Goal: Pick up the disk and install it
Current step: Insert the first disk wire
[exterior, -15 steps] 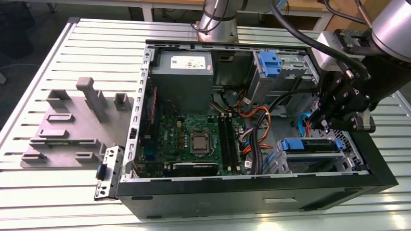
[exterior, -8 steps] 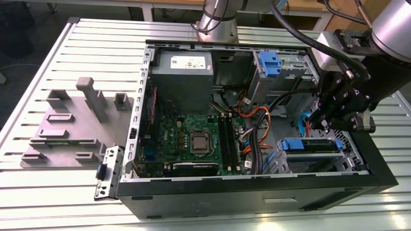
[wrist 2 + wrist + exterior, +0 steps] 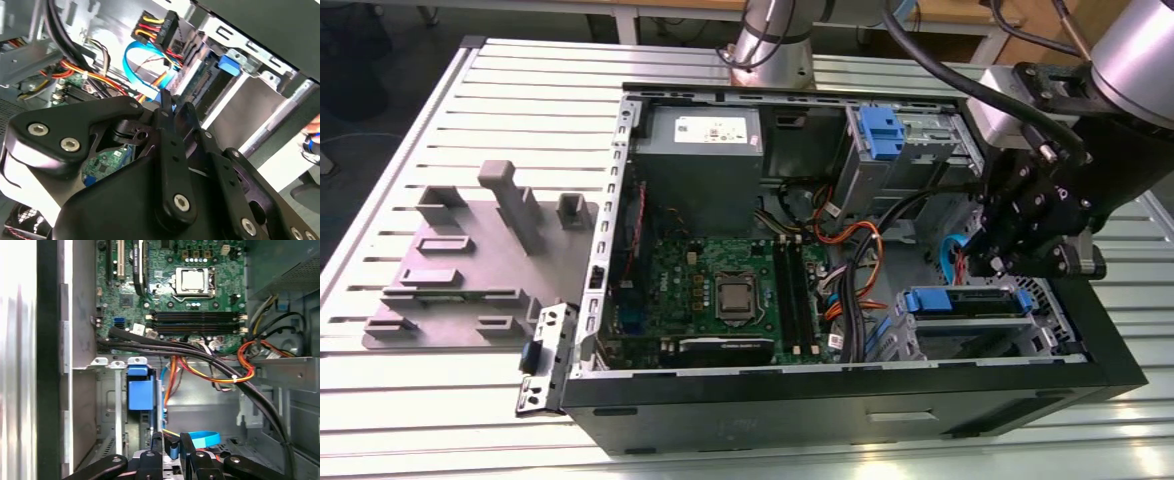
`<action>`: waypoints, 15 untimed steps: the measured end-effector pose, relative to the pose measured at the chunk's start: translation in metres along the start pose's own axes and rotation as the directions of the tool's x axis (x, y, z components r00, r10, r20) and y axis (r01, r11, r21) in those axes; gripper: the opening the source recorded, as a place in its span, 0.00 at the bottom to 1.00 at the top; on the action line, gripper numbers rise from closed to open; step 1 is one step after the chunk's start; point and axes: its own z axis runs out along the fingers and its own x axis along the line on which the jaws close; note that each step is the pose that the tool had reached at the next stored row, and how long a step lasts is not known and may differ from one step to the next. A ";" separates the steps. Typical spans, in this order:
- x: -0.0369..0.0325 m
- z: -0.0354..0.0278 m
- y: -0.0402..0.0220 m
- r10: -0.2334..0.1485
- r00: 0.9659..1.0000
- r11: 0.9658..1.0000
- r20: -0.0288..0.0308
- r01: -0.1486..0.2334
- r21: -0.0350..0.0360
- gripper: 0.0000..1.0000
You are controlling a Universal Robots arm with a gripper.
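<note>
Disk (image 3: 971, 303) standing in the tower's drive bay, claw (image 3: 987, 262) just above it.
Exterior view: at lower right of the frame it stands on edge inside the computer case (image 3: 854, 390). The claw is part open and holding nothing. Second wrist view: its connector edge and blue tab show at upper right. First wrist view: the blue carrier (image 3: 140, 392) stands left of centre. I judge it rigid, fairly heavy and shock-sensitive, so it is best held by the carrier's sides.
</note>
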 end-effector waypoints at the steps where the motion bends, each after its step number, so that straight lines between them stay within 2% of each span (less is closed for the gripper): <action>1: 0.0000 0.0002 0.0000 0.002 1.000 1.000 -0.009 -0.002 0.000 0.28; 3: 0.0000 0.0011 0.0000 0.007 1.000 1.000 -0.023 -0.007 0.000 0.28; 5: 0.0001 0.0024 -0.0001 0.012 1.000 1.000 -0.028 -0.012 0.001 0.28; 14: 0.0002 0.0032 -0.0001 0.015 0.999 1.000 -0.030 -0.015 0.001 0.27; 15: 0.0002 0.0032 -0.0001 0.015 0.999 1.000 -0.030 -0.015 0.001 0.20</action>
